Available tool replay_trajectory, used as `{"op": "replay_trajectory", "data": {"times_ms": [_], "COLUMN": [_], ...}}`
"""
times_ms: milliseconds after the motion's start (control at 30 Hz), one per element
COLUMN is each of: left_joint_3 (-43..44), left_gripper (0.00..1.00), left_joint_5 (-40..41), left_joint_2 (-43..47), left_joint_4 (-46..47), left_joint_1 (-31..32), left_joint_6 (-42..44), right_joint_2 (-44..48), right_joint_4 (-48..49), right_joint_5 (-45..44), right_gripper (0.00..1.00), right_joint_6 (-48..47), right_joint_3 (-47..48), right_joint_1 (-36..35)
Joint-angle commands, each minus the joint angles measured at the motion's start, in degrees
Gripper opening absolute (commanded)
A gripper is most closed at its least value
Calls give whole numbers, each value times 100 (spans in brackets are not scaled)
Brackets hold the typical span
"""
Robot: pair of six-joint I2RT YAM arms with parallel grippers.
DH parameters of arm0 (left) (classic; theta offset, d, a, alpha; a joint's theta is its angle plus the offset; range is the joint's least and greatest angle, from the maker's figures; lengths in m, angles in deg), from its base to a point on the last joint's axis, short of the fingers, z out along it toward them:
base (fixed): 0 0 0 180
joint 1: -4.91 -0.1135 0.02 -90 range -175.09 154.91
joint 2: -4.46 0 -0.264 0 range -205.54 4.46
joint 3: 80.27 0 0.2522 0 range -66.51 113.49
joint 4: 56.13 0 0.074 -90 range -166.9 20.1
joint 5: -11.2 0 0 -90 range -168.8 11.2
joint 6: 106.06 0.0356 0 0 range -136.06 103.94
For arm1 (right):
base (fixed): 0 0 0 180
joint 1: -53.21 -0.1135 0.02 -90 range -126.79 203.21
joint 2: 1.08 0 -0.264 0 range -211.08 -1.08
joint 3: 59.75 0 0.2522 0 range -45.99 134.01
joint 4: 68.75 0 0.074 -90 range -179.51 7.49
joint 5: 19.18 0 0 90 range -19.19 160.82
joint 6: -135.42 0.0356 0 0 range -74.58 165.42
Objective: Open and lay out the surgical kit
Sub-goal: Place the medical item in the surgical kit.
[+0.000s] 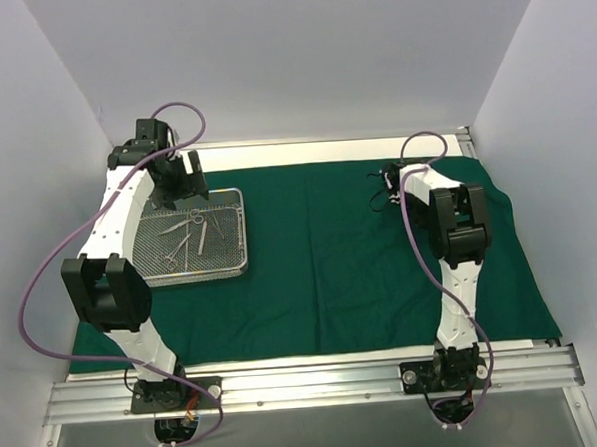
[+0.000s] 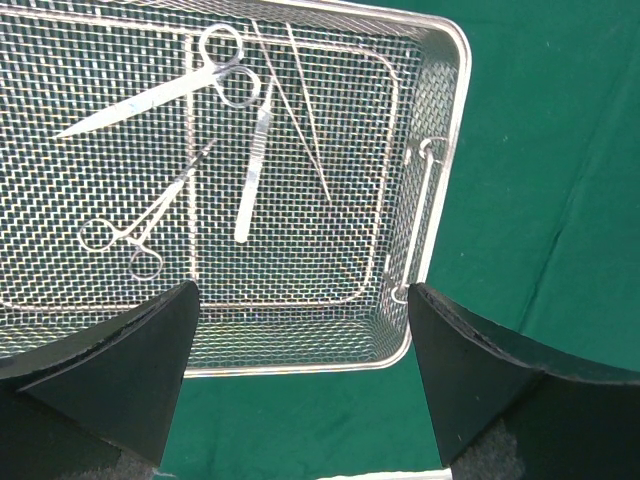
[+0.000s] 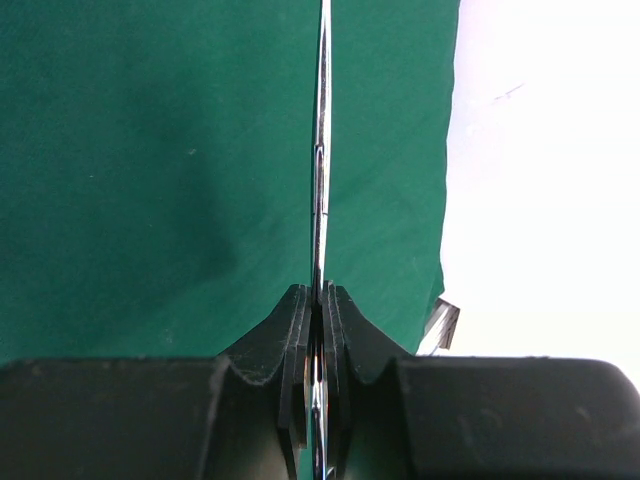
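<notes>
My left fingers [image 2: 120,370] stand spread wide with nothing between them, hanging over the near rim of the wire-mesh tray [image 2: 300,368], which sits on the green cloth [image 2: 540,200]. Ahead of those fingers, inside the tray, I see scissors [image 2: 160,95], a ring-handled clamp [image 2: 150,215], a flat steel handle [image 2: 252,170] and long tweezers [image 2: 300,110], all lying loose on the mesh. My right fingers [image 3: 295,340] are pinched tight on a slim steel instrument [image 3: 320,150] that runs straight out ahead from between them, over the cloth, whose edge lies off to their right. Whether its far tip touches the cloth I cannot tell.
</notes>
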Motion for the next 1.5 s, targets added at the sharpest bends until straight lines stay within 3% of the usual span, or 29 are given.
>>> {"op": "replay_trajectory", "data": {"times_ms": [0, 367, 600, 700, 1100, 1333, 1467], "left_joint_3": [292, 459, 380, 354, 90, -50, -147], "left_gripper": [94, 94, 94, 94, 94, 94, 94], "left_joint_5": [-171, -242, -286, -295, -382, -435, -496], "left_joint_2": [-13, -215, -242, -224, -136, -66, -13], "left_joint_4": [88, 62, 88, 97, 281, 369, 413], "left_joint_1": [-170, -196, -258, -266, -381, -460, -477], "left_joint_6": [60, 51, 51, 51, 68, 68, 51], "right_joint_2": [86, -151, -195, -134, 297, 1201, 1633], "right_joint_4": [-111, -146, -233, -260, -383, 160, 372], "right_joint_5": [-315, -253, 133, 379, 854, 1784, 2661], "right_gripper": [4, 9, 43, 47, 48, 51, 44], "right_joint_6": [36, 18, -17, -52, -123, -324, -334], "right_joint_3": [-44, 79, 158, 228, -26, -465, -615], "right_joint_1": [-14, 4, -5, -5, 13, 250, 373]}}
